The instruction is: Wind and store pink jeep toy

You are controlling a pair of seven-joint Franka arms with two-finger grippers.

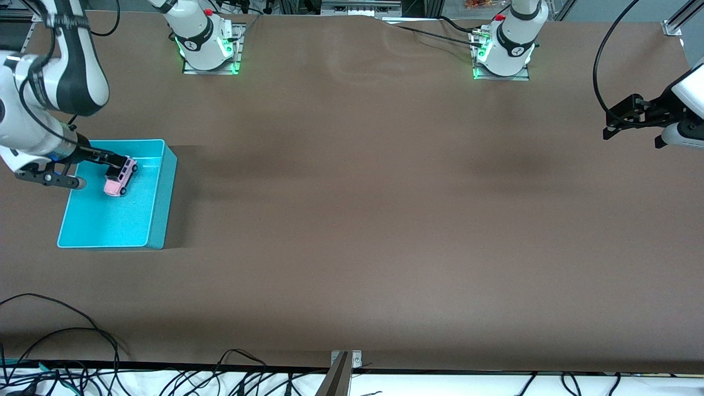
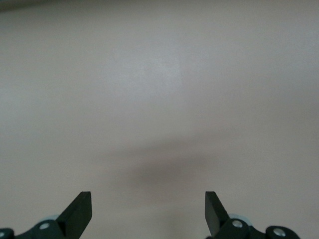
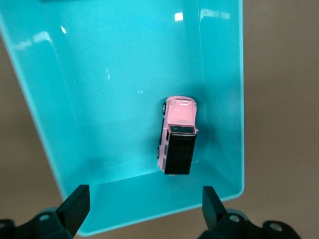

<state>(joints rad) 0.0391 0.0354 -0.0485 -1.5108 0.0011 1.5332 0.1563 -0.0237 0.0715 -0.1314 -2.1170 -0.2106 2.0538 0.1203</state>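
Light: bright, even, from overhead.
Shadows: soft dark patches on the table [image 1: 352,220]; one beside the turquoise bin [image 1: 157,234].
Glare: small white glints on the bin's floor.
Focus: left wrist view soft, featureless.

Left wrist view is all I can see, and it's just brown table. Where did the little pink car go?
Observer: The pink jeep toy sits inside the turquoise bin, at the right arm's end of the table.
Operator: Is a robot hand holding it?
Observer: No. The right gripper hangs open just above the bin, and the jeep rests on the bin floor well below its fingers, untouched.
Operator: Is the car tipped over?
Observer: No, it stands on its wheels, black roof up, close to one bin wall.
Operator: So where's my hand?
Observer: The left gripper waits open over bare table at the left arm's end.
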